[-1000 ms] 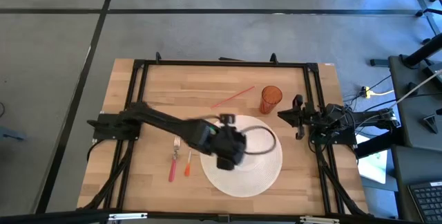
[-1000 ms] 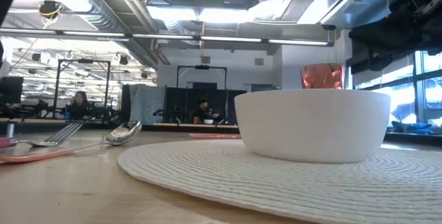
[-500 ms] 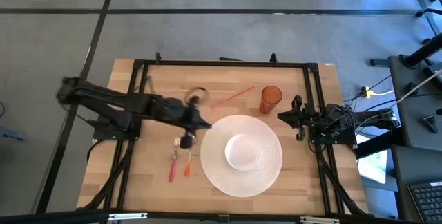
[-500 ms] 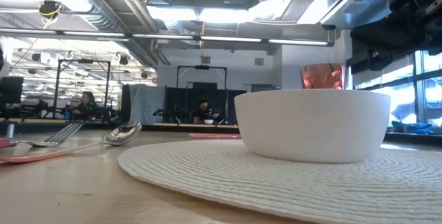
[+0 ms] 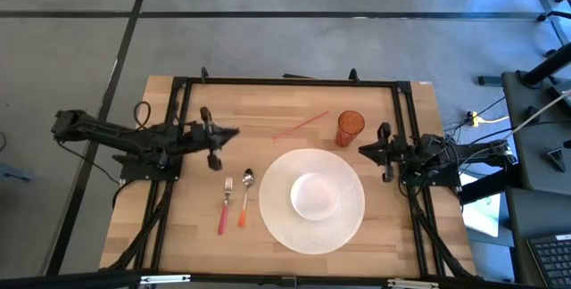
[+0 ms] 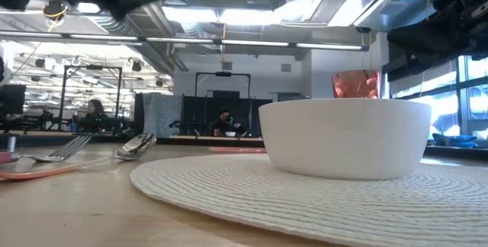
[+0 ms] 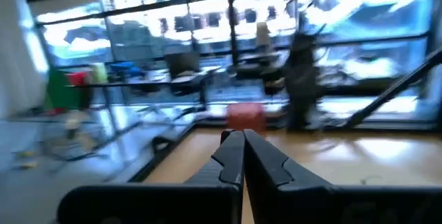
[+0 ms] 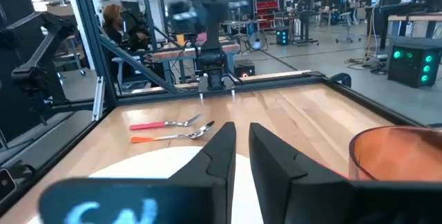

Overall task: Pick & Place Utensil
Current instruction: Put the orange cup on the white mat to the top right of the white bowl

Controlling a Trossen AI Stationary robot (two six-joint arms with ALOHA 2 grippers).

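A white round woven placemat (image 5: 312, 202) lies on the wooden table (image 5: 268, 111), a white bowl (image 5: 314, 195) at its middle; an orange translucent cup (image 5: 349, 127) stands beside it, near a thin red straw (image 5: 301, 125)

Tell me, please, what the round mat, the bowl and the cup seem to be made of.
Round mat: likely woven fibre or cord, matte white; ribbed rings show in the low view. Bowl: probably ceramic or plastic, smooth opaque white. Cup: likely translucent orange plastic, light passes through.
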